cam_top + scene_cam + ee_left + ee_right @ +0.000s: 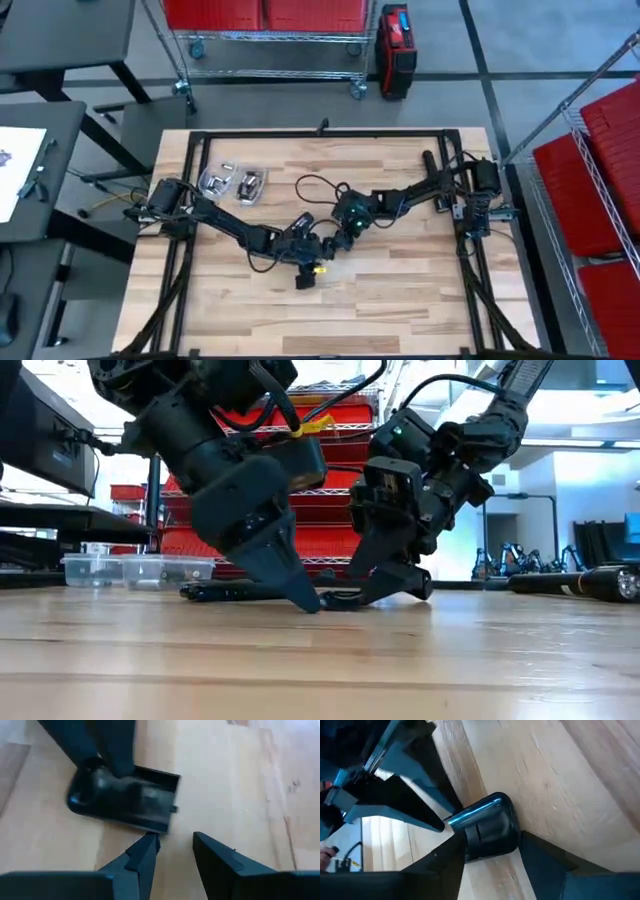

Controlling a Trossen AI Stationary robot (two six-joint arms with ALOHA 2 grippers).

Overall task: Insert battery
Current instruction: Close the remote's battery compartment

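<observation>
so the thing getting the battery is a small black device (125,800) lying flat on the bench (400,290), upper left of the frame in the left wrist view, about dead centre in the high view. its battery bay looks open on the end facing the left hand. i honestly can't spot a battery anywhere near it, so can't say where that is. there are two clear plastic tubs (232,182) in the upper left of the bench in the high view, stuff in them too small to make out.

what i'd worry about: the right hand (492,852) has its fingers either side of the rounded end of the device, but it looks more like straddling than a proper squeeze. if the left one pushes on the open end, the device could just skid or spin across the wood. also both hands are packed really close in the middle of the high view, so a bump between them seems pretty possible.

poses: left arm comes in from the left edge of the high view, reaches down to centre, and the left hand (175,850) is angled steeply nose-down, tips right at the bench, fingers apart with nothing between them, just short of the bay's edge. right arm comes from the upper right, elbow bent, its hand also tipped down onto the device from the opposite side, fingers spread around it.
</observation>
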